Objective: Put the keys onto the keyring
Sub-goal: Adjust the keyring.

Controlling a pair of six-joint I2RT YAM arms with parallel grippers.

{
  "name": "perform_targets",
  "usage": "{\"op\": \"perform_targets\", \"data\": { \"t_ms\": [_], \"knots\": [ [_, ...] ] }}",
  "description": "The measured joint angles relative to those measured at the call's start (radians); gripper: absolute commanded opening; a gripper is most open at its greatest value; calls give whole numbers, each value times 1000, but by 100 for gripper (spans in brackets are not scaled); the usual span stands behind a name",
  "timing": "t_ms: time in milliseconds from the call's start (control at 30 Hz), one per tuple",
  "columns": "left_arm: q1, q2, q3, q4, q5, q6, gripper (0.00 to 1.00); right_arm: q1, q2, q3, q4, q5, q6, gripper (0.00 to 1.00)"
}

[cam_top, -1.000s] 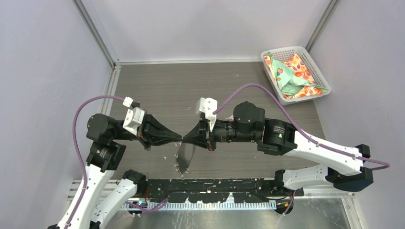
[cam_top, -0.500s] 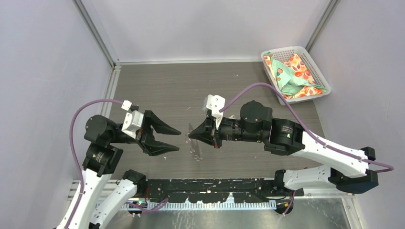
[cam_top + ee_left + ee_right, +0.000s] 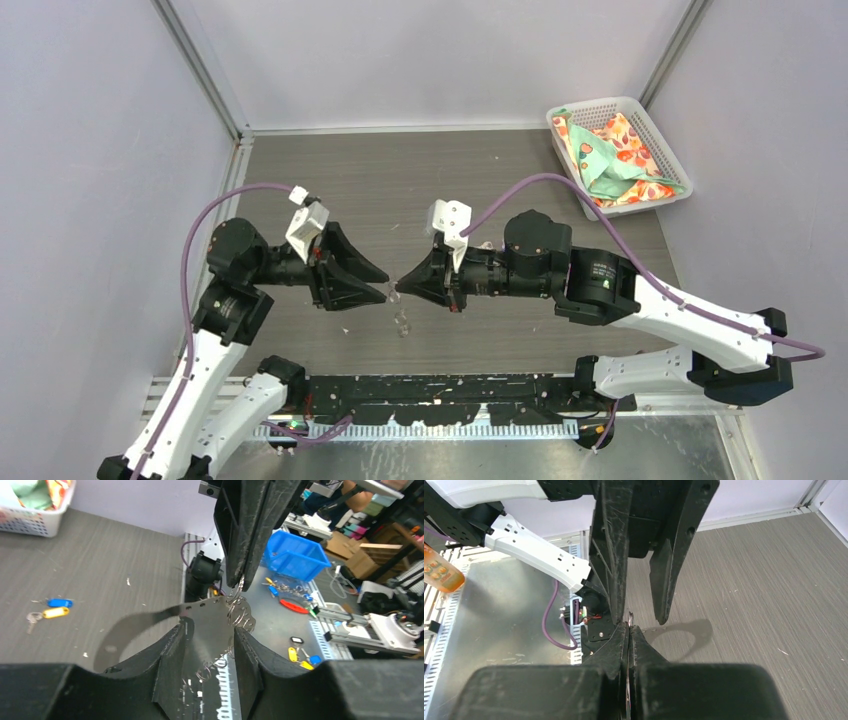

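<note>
The keyring (image 3: 239, 611) shows as a string of small silvery wire rings. My right gripper (image 3: 239, 582) reaches in from the right, shut on its top, and the lower rings dangle free. My left gripper (image 3: 210, 632) is open, its black fingers (image 3: 170, 652) on either side of the hanging rings. From above, the two grippers meet tip to tip, left gripper (image 3: 383, 286) facing right gripper (image 3: 398, 287), with the keyring (image 3: 402, 322) glinting below. The keys (image 3: 50, 611), blue-headed and yellow-headed, lie together on the table. In the right wrist view the right gripper (image 3: 629, 627) pinches a thin ring.
A white basket (image 3: 618, 155) with patterned cloth stands at the table's back right corner. Grey walls close the sides and back. Beyond the near edge is a metal bench with a blue bin (image 3: 292, 557) and other loose tagged keys (image 3: 299, 656).
The left gripper, shut tip to tip with the right one a second ago, opened and drew back. It has since come forward again around the hanging rings. The right arm shifted slightly right.
</note>
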Motion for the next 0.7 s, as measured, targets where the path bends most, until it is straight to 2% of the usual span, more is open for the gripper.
{"op": "perform_targets", "data": {
  "t_ms": [267,433,567,700],
  "knots": [
    [-10,12,-8,32,56,-76,35,0,4,1,21,-4,-6,1],
    [-18,11,-8,54,98,-84,33,0,23,2,29,-6,-17,1],
    [-22,5,-8,63,119,-83,26,3,42,3,29,-7,-21,1],
    [-22,6,-8,66,119,-83,24,15,59,9,30,-3,-32,1]
  ]
}}
